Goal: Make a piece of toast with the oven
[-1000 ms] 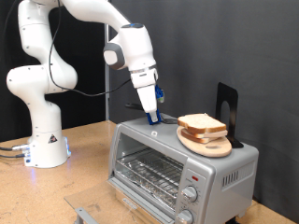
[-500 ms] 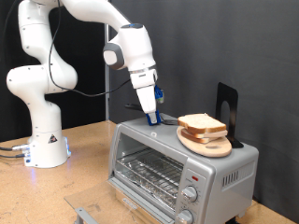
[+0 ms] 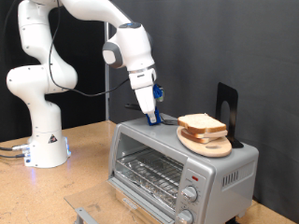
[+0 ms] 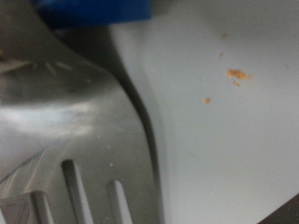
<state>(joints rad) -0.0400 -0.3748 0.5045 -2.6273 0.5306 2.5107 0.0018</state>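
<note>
The silver oven [image 3: 217, 168] stands at the exterior view's lower right, with its wire rack [image 3: 149, 174] and two knobs [image 3: 190, 195] showing at the front. On its top lies a round wooden plate [image 3: 211, 147] with two slices of bread [image 3: 200, 122] stacked on it. My gripper [image 3: 149, 115] points down onto the oven top just left of the plate. It is open over a black-handled spatula [image 3: 166, 119]. The wrist view is filled by the slotted metal spatula blade [image 4: 75, 131] over the oven's pale top [image 4: 224, 121], which has a few crumbs [image 4: 237, 74].
The robot base [image 3: 42, 140] stands on the wooden table [image 3: 79, 177] at the exterior view's left. A black upright stand [image 3: 227, 105] rises behind the plate. The open oven door's grey handle shows at the view's bottom edge.
The gripper over the spatula has opened. The bread and plate have not moved.
</note>
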